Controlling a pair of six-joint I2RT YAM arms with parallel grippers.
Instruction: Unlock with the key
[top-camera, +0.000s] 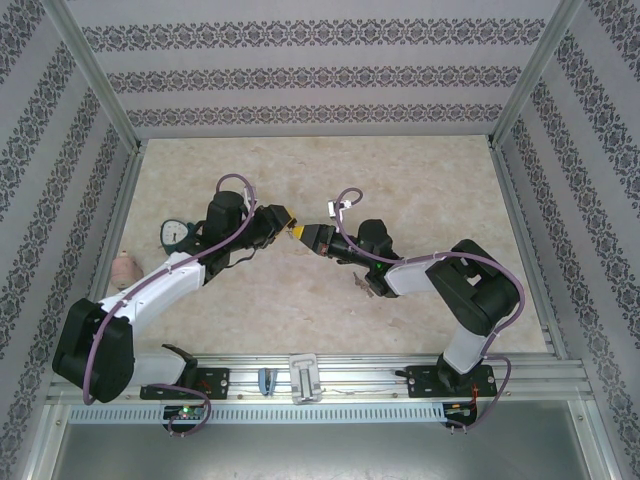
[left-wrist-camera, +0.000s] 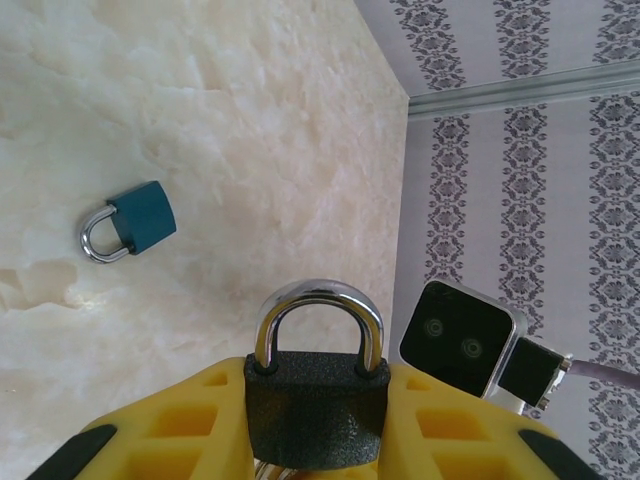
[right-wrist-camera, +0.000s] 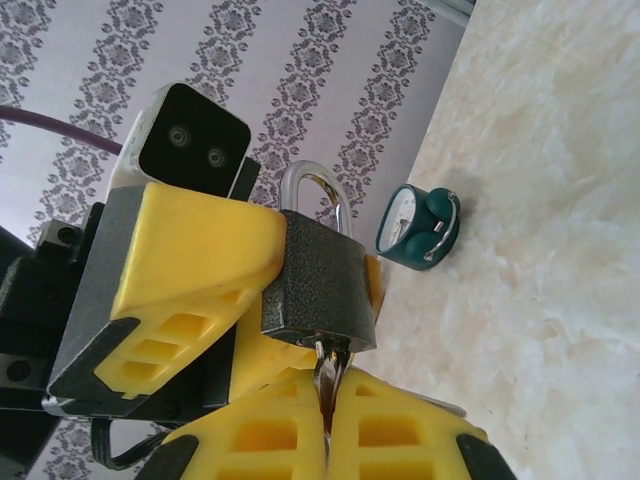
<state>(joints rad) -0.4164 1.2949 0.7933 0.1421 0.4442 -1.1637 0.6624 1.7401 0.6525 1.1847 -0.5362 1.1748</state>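
A dark grey padlock (left-wrist-camera: 317, 405) with a chrome shackle (left-wrist-camera: 318, 310) sits clamped between the yellow fingers of my left gripper (left-wrist-camera: 317, 392), shackle pointing away from the wrist. In the right wrist view the same padlock (right-wrist-camera: 320, 275) hangs above my right gripper (right-wrist-camera: 328, 405). That gripper is shut on the metal key (right-wrist-camera: 328, 372), whose blade is in the keyhole at the padlock's base. In the top view both grippers, left (top-camera: 283, 222) and right (top-camera: 312, 236), meet tip to tip above the table's middle.
A blue padlock (left-wrist-camera: 130, 222) lies on the marble-patterned table. A teal alarm clock (right-wrist-camera: 418, 228) (top-camera: 176, 232) stands near the left wall, and a small pinkish object (top-camera: 122, 268) sits closer to the front. Patterned walls enclose the table on three sides.
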